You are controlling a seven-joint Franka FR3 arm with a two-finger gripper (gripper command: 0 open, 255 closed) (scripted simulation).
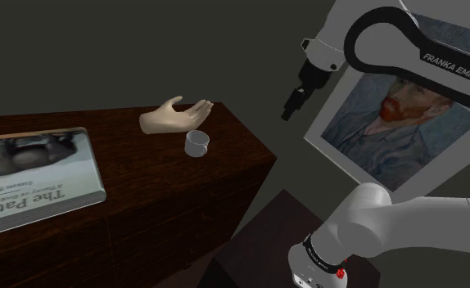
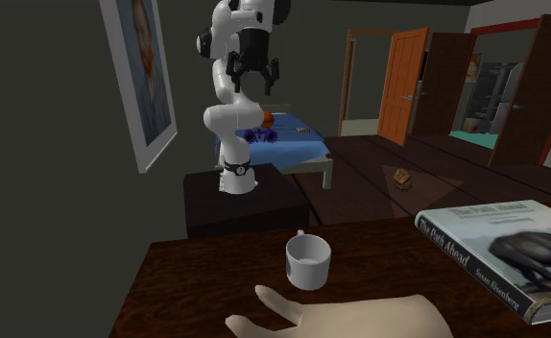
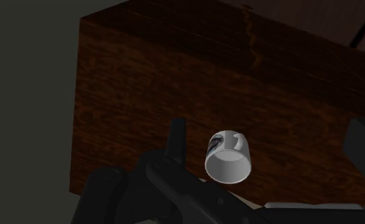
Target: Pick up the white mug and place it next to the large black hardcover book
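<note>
claw: open, fingers splayed, nothing between them. It hangs in the air over the stand, high above the tabletop.

white mug: upright on the dark wood table, well below the claw and well apart from it. It sits near the table end closest to the claw, handle turned back toward the arm. In the wrist view the mug shows rim-on, past one black fingertip, no contact. There is a dark mark on its side.

mannequin hand: pale, lying on the same top, just beyond the mug as seen from the claw. Small gap between the two, not touching.

book: hardcover, flat on the table, cover up, title reads "The Path Ahead", grey-black photo cover. It is farther from the claw than the mug, toward the other end of the top, well apart from mug and mannequin hand.

framed portrait: bearded man, on the wall right behind the arm, roughly level with the claw.

Beyond the claw, on the side away from the mug: a bed with a blue cover and an orange door, open.
</note>
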